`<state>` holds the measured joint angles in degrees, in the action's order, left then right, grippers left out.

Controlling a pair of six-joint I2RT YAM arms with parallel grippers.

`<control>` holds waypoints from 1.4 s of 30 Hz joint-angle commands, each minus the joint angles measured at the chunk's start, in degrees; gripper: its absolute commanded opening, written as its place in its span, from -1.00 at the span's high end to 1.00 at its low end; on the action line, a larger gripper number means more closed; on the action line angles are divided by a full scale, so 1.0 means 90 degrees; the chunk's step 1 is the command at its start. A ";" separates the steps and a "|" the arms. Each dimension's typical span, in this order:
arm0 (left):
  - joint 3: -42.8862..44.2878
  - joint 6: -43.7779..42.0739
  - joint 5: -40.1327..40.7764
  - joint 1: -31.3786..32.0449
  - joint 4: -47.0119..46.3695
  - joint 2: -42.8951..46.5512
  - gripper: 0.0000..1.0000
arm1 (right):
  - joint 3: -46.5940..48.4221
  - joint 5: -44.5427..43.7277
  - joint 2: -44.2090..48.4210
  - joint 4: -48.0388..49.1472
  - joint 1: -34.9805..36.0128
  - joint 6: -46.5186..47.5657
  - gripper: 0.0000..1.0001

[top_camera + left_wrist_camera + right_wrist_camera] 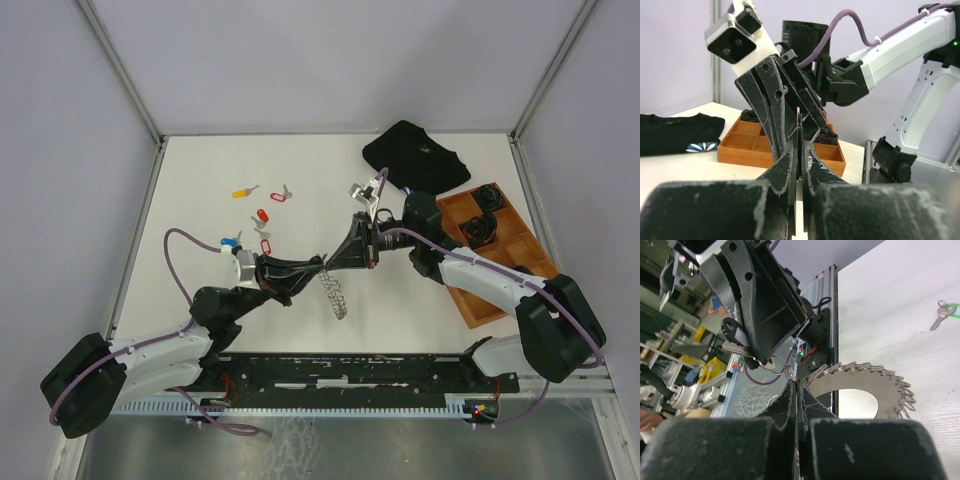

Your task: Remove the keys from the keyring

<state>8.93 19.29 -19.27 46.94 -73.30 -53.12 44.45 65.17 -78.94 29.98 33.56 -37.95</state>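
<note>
Evidently the coming move turns on the small gap above the keyring, where both sets of jaws meet almost tip to tip. The right gripper is seen with its fingers pressed together, and the keyring's toothed rim runs straight into them, so the rim is judged to be pinched there. From that pinch the keyring is hung downward and toward the robot's bases, seen nearly edge-on from above. Just beside the rim, on the left arm's side, the left gripper is likewise closed, and a black-headed key appears to be nipped at its fingertips. The key's long axis is laid slantwise, head away from the keyring and blade toward a thin wire loop next to the rim. A pull along that axis, away from the keyring, is therefore thought to be what the step calls for. Neither arm is nearer than the other, since each is already at the keyring. Other keys, among them a red-headed key, are lying on the table well beyond the keyring, on the left arm's side.
</note>
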 commanded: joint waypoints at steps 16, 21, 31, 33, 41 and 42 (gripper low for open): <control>0.0451 -0.0024 0.1205 0.0029 0.0062 -0.0060 0.94 | -0.0181 -0.2170 -0.0175 0.0910 -0.0263 -0.2216 0.96; 0.0674 -0.0048 0.1124 0.0019 0.0754 0.0215 0.94 | -0.0135 -0.1975 -0.0152 0.1000 -0.0268 -0.1917 0.70; 0.0937 -0.0280 0.0620 0.0009 0.1863 0.0794 0.94 | 0.0285 -0.0720 -0.0031 0.0839 -0.0299 -0.0802 0.30; 0.1014 -0.0378 0.0383 0.0010 0.2298 0.0964 0.94 | 0.0535 -0.0192 0.0110 0.0269 -0.0310 0.0084 0.23; 0.1282 -0.0583 -0.0643 -0.0001 0.3212 0.1388 0.94 | 0.2159 0.0585 0.0680 -0.7125 -0.0295 0.8104 -0.09; 0.1278 -0.0576 -0.0758 -0.0004 0.3199 0.1387 0.94 | 0.2097 0.0667 0.0756 -0.7235 -0.0300 0.8473 -0.15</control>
<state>17.30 16.91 -19.88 47.00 -45.19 -42.13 59.90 65.78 -75.26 -7.11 31.00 0.34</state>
